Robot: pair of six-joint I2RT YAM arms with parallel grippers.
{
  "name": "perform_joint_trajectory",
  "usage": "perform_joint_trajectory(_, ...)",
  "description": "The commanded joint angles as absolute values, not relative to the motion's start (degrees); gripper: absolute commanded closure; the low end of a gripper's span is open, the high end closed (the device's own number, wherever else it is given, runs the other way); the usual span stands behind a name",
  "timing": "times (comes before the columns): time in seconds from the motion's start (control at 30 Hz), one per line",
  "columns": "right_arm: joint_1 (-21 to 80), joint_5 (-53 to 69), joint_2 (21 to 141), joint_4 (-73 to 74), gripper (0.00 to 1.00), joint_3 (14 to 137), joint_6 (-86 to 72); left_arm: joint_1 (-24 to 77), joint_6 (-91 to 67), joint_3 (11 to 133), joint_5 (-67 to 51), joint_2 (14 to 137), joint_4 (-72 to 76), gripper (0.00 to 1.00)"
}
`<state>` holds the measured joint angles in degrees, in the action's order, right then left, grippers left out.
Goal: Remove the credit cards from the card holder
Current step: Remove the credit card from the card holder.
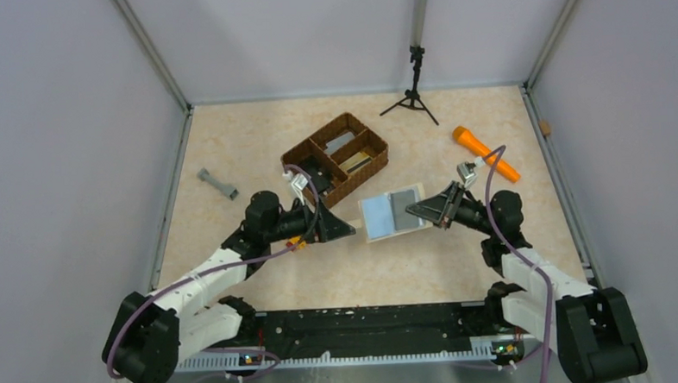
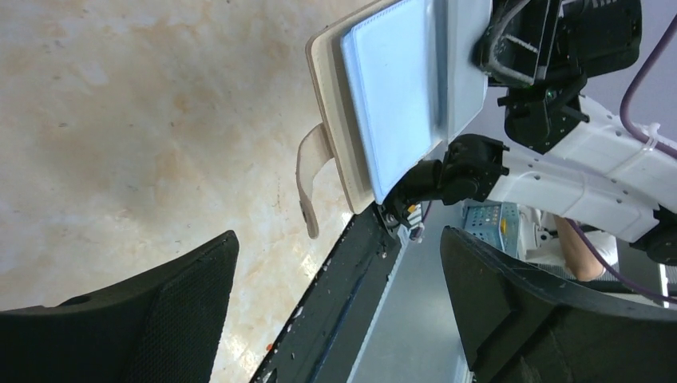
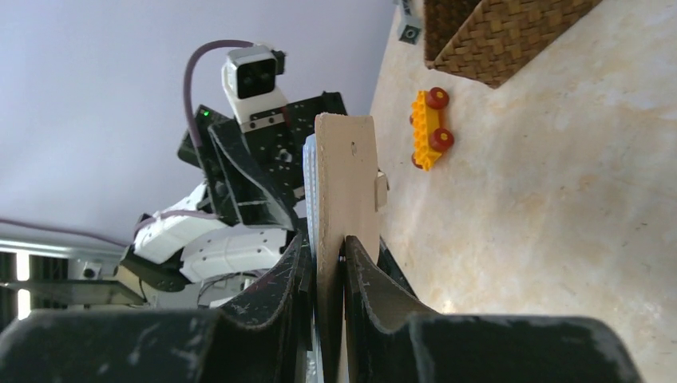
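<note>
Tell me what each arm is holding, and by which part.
Right gripper: its jaws pinch the open card holder by the edge nearest that arm. Left gripper: jaws wide apart, holding nothing.

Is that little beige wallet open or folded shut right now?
Open. From above, the card holder shows both inner panels side by side, pale blue lining facing up; the right gripper pinches one edge.

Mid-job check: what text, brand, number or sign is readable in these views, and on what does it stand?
No text is readable in any view.
card holder: plain surfaces, no print visible.
cards in the wicker tray: too small to read.
teal panel beyond the table edge: blurred, unreadable.
</note>
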<state>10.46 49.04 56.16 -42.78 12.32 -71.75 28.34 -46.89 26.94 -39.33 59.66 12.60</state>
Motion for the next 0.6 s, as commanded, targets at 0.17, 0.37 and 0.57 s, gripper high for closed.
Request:
perform_joint_trajectory(0.17,10.90,54.25,49.81,-44.21,1.00,11.87,-71.90,36.28,-52.37,24.49,-33.63,65.65,35.85,0.01)
perform_joint_trajectory(0.37,10.90,56.42,49.69,-43.44,1.00,12.31,-71.02,36.96,-52.54,26.21,-33.19,69.59,36.34,0.03)
perform_joint_trajectory(0.57,11.03,55.96,48.99,-40.30,1.00,11.87,-68.31,39.85,-47.00,29.40,-25.82,66.48,22.70,0.10)
